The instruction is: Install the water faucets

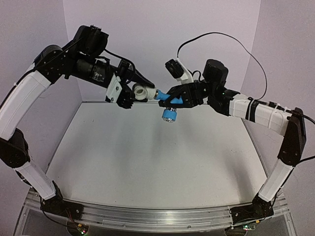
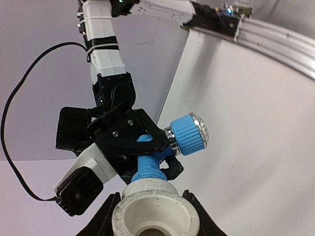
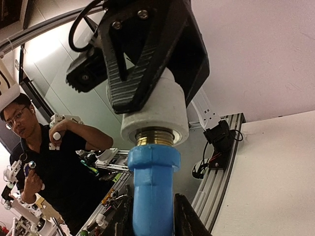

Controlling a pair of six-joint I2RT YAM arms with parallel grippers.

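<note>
Both arms are raised above the table's far side, tips meeting. My left gripper point(image 1: 137, 93) is shut on the white pipe fitting point(image 1: 142, 93), which fills the bottom of the left wrist view point(image 2: 153, 214). My right gripper point(image 1: 170, 97) is shut on the blue tap point(image 1: 166, 100); its blue knob with a silvery cap point(image 1: 169, 114) hangs down. In the right wrist view the tap's blue body point(image 3: 153, 189) stands between my fingers and its brass thread point(image 3: 155, 137) enters the white fitting point(image 3: 156, 114). The left wrist view shows the tap's knob point(image 2: 189, 133) beyond the fitting.
The white table top point(image 1: 147, 162) lies below both arms, with an aluminium rail point(image 1: 152, 215) along its near edge. Lilac walls point(image 1: 162, 29) close the back and sides. A black cable point(image 1: 236, 42) loops above the right arm. A person point(image 3: 34, 162) shows in the right wrist view.
</note>
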